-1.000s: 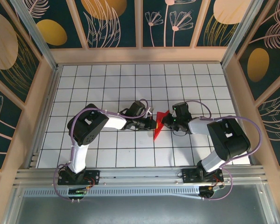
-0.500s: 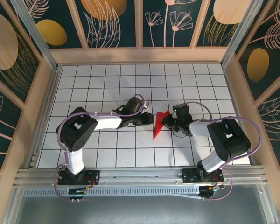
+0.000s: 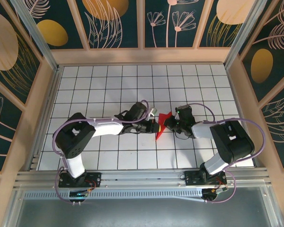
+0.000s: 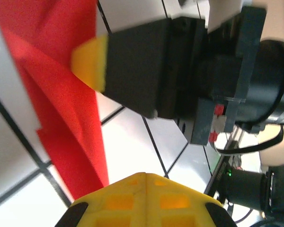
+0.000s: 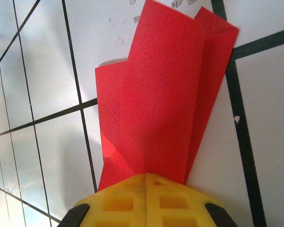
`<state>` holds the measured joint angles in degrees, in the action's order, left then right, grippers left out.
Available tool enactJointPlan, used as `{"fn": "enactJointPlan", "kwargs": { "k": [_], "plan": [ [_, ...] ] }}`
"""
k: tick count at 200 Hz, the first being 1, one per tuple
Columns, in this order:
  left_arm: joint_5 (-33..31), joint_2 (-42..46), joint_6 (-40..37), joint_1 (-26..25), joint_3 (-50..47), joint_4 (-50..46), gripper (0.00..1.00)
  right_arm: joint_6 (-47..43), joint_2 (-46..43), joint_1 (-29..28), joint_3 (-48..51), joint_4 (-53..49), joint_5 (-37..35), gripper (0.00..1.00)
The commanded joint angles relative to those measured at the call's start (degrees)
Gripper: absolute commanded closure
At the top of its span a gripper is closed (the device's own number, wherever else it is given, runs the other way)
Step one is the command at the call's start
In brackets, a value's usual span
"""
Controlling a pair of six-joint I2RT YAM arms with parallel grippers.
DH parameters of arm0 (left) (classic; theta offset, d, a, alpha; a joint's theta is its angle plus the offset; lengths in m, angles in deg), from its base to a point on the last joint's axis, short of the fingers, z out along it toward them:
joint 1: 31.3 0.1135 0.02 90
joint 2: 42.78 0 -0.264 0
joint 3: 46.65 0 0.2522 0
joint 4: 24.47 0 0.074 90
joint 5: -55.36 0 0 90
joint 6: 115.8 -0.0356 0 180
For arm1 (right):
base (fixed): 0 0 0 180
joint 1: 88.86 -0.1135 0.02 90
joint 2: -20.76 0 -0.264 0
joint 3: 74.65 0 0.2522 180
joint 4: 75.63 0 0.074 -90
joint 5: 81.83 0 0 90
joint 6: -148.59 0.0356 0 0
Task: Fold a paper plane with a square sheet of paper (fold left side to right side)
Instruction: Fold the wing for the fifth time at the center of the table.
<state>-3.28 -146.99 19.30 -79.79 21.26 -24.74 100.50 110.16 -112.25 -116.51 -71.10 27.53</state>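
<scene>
Moved: left arm's elbow swung further left and down, forearm now stretched long toward the centre; folded red paper [image 3: 161, 126] and right arm about where they were.
Left hand [image 3: 153, 126]: yellow fingertips [image 4: 144, 189] pressed together, just beside the paper's left edge; lower corner of the paper meets them in the left wrist view, but cannot tell whether any paper is caught between.
Right hand [image 3: 170, 122]: pressed together and pressing down on the paper, which fans up from under the yellow fingertips [image 5: 146, 191] in the right wrist view; seen from the left wrist as a black block with a yellow tip [image 4: 132, 66] against the red.
Paper: creased into several overlapping layers [image 5: 165, 94], narrow and pointed toward the arms' bases, between the two hands.
Place: middle of the white gridded desk [image 3: 109, 85], slightly right of centre.
</scene>
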Motion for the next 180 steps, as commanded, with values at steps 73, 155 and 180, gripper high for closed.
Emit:
{"fn": "enactJointPlan", "kwargs": {
  "k": [73,155,180],
  "plan": [
    [1.2,-5.7,0.1,-1.3,1.2,0.0,0.98,-0.5,1.2,-0.6,2.3,-7.8,-2.3,1.0],
    [-0.1,-7.8,0.7,-1.9,-0.6,0.8,0.98,-0.6,0.9,-0.7,1.7,-7.7,-1.3,1.0],
    [-0.8,-8.7,1.5,-2.2,-1.6,1.6,0.98,-0.8,0.2,-0.7,0.5,-8.4,-1.1,1.0]
  ]
}}
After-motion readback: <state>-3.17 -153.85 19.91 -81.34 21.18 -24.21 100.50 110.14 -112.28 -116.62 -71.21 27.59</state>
